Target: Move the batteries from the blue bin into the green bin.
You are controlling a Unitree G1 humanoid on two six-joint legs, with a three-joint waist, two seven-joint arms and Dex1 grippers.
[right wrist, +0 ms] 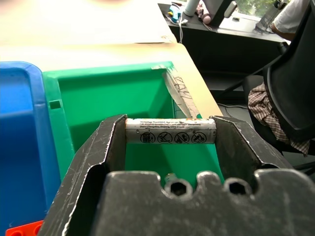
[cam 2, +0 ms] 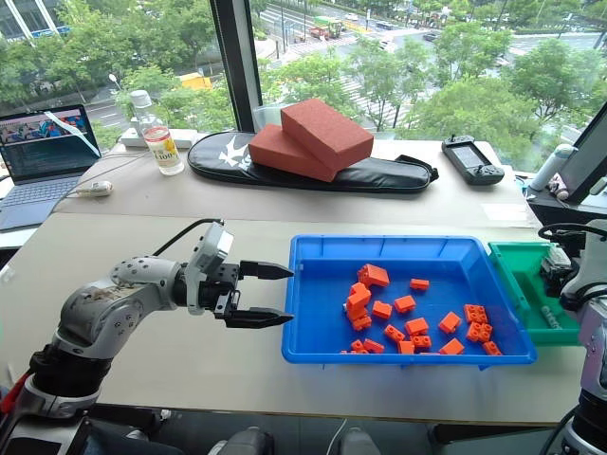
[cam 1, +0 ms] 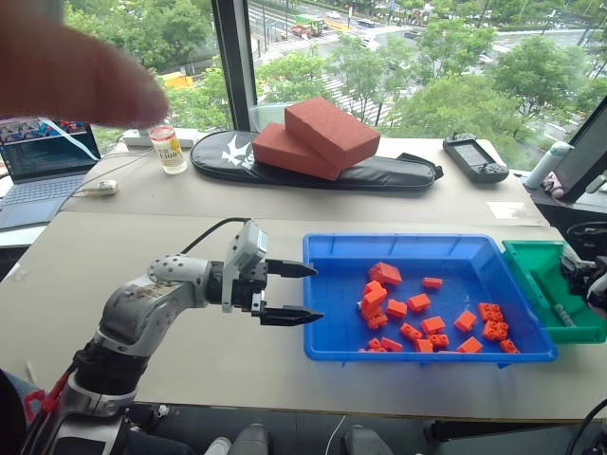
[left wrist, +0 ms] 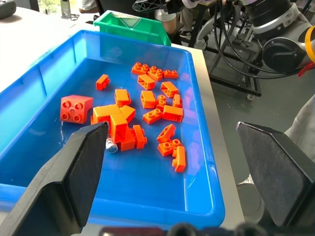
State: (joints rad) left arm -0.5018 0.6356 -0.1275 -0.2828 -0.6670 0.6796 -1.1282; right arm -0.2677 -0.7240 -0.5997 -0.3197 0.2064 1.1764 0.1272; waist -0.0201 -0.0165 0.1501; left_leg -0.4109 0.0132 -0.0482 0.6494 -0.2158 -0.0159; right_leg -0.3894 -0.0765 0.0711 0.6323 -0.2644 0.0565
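Observation:
The blue bin [cam 1: 427, 248] lies on the table in front of me, with several orange blocks [cam 1: 417, 313] in it. One battery [left wrist: 111, 145] peeks out from under the blocks near the bin's left end. My left gripper [cam 1: 289, 292] hangs open at that end, with nothing between its fingers. The green bin [cam 2: 520, 284] stands against the blue bin's right side, and a battery [cam 2: 547, 313] lies on its floor. My right gripper [right wrist: 171, 129] hovers over the green bin, shut on another battery [right wrist: 171, 136] held by its two ends.
Two red foam blocks [cam 1: 313, 137] rest on a black bag [cam 1: 379, 172] at the back. A laptop [cam 2: 43, 152] and a small bottle [cam 2: 166, 149] stand at the back left, a handheld console [cam 1: 474, 156] at the back right. A person's hand [cam 1: 76, 71] shows at upper left.

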